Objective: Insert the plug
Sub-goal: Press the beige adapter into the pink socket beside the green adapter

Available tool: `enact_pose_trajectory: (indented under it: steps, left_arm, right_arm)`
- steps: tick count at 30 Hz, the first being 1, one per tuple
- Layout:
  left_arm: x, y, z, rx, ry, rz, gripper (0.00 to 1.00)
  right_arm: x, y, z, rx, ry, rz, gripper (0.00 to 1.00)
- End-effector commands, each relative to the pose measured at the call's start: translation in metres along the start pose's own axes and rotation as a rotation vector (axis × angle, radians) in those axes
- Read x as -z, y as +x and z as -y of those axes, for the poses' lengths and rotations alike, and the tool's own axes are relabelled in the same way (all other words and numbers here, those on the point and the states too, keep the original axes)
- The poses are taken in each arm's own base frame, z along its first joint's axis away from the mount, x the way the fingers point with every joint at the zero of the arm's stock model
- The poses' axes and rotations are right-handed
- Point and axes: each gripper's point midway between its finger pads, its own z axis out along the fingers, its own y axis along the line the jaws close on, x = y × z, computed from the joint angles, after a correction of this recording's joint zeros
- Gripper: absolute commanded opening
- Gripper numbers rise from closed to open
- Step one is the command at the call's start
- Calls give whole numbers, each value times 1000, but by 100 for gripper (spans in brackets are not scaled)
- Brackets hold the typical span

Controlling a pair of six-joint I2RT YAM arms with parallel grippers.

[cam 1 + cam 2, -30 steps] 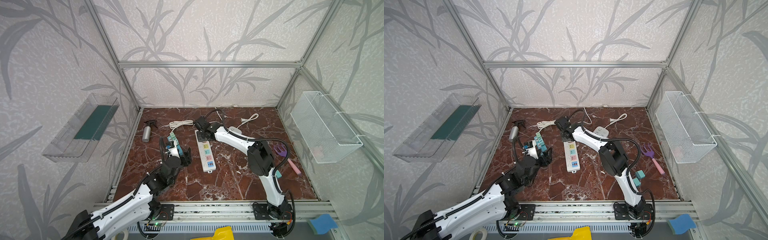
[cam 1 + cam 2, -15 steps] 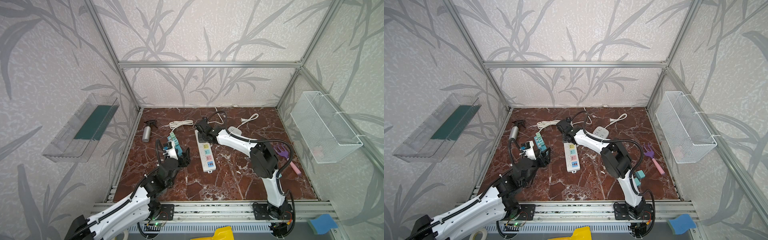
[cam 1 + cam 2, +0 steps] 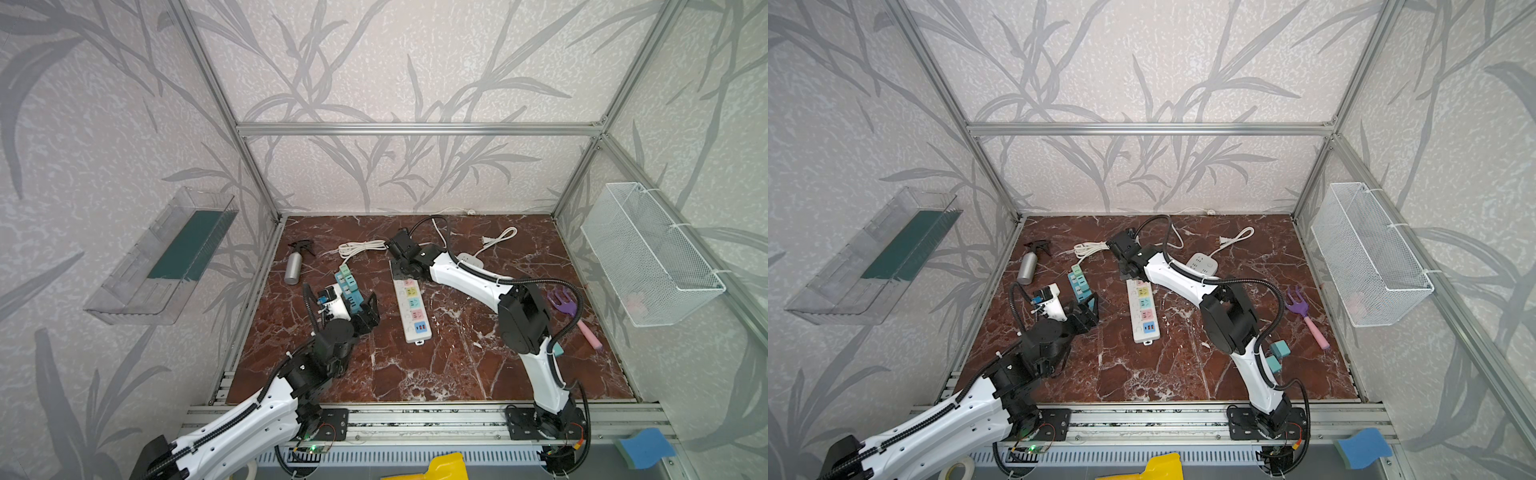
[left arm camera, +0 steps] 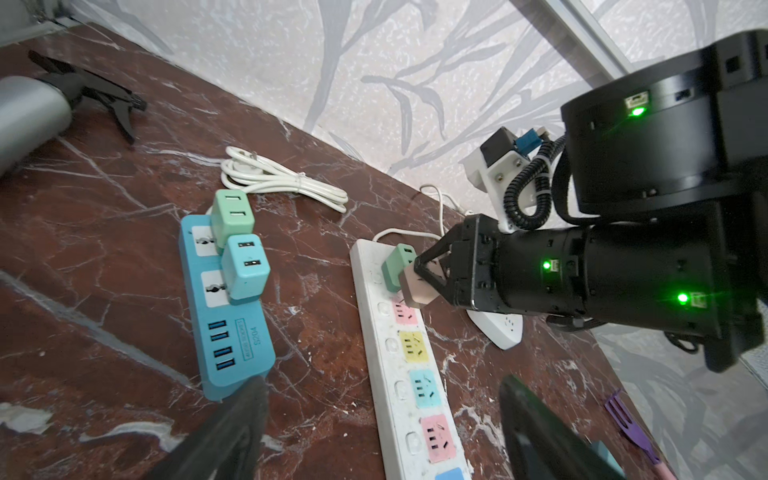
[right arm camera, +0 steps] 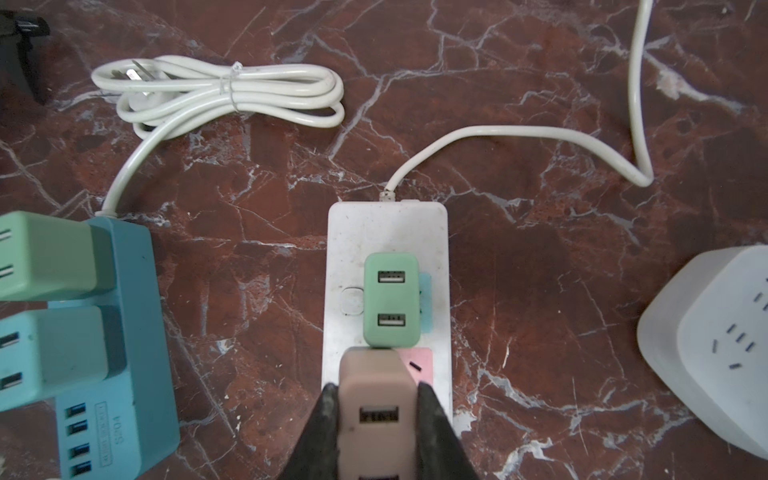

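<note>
While the right fingers point(image 5: 326, 419) stay clamped on the pink plug point(image 5: 376, 399), that plug hangs tilted over the white power strip point(image 5: 386, 226). It sits right against the green plug point(image 5: 390, 299) seated near the strip's cord end and partly covers the first pink socket point(image 5: 417, 365). Off to the strip's side, by the blue power strip point(image 4: 232, 332), the left fingers point(image 4: 232, 428) have just spread wide and hold nothing. The insertion now looks left to the right arm alone, and the prongs seem not yet home.
</note>
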Motion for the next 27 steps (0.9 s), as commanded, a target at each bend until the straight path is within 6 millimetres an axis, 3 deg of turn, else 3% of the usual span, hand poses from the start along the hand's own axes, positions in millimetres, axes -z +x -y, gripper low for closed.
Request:
enact_pose_trajectory:
  steps: [1,8,15,27]
  left_arm:
    - [4,-4,-17,53,-48,47,89]
    - [5,2,-16,64,-16,34,89]
    - [7,1,-22,63,-45,44,90]
    - [9,-1,-22,72,-29,58,90]
  right_arm:
    - [0,7,8,24,44,-19,0]
    - [-7,20,14,23,74,-35,0]
    - [-11,16,11,66,128,18,0]
    - [-20,30,11,58,122,-4,0]
